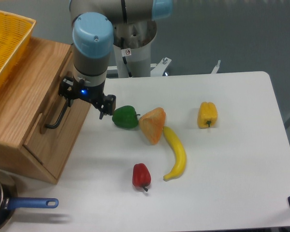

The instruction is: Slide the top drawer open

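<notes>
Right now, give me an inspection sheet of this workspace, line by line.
Surface: white table, no spills seen.
Job's things: top drawer looks shut; black bar handle partly hidden by the arm.
Clutter: green pepper, orange wedge, banana, red pepper, yellow pepper; pan with blue handle at the front left edge; yellow basket on the cabinet.
Gripper: gripper at the handle; fingers visible, wide open.
Cables: one dark cable behind the cabinet.
Surroundings: grey floor, nothing else seen.
</notes>
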### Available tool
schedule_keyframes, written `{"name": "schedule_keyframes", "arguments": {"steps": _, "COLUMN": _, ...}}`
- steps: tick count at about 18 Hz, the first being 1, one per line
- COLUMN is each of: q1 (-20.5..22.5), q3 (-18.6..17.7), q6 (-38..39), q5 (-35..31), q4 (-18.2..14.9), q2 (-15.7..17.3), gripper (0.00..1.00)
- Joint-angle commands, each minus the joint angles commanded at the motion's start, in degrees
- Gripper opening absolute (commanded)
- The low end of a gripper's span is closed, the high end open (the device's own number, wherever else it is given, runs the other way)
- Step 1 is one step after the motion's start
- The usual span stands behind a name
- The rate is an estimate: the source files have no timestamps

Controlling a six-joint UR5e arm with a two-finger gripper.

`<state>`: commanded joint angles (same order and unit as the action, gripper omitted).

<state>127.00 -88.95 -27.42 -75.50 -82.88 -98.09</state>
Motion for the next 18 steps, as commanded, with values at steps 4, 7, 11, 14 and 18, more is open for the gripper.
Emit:
{"name": "schedule_keyframes", "arguments": {"steps": 4, "q1": -1.14, "q3": 0.0, "q6": 1.58, "q5": 0.0, "q4": 0.0, "q2": 0.0, "gripper": 1.0}}
{"name": "schedule_keyframes", "arguments": {"steps": 7, "q1": -1.23, "q3": -0.09, "q6": 2.2, "q5": 0.0, "q4": 0.09, "q2": -0.17, "gripper": 1.0}}
{"name": "schedule_keyframes", "arguments": {"steps": 11, "q1": -1.5, "q3": -0.09, "q6": 2.2, "q5": 0.0, "q4": 0.26, "q2": -0.44, "gripper": 1.0}}
{"name": "schedule_keyframes", "arguments": {"steps": 14, "q1": -1.5, "q3": 0.0, "q6": 2.2, "q5": -0.09, "q4": 0.35, "q2": -0.61, "gripper": 1.0}}
{"name": "schedule_keyframes", "arguments": {"steps": 18, "q1": -1.5, "q3": -0.09, "q6": 2.2, "q5": -0.17, "q4": 0.44, "q2": -0.62, "gripper": 1.0}}
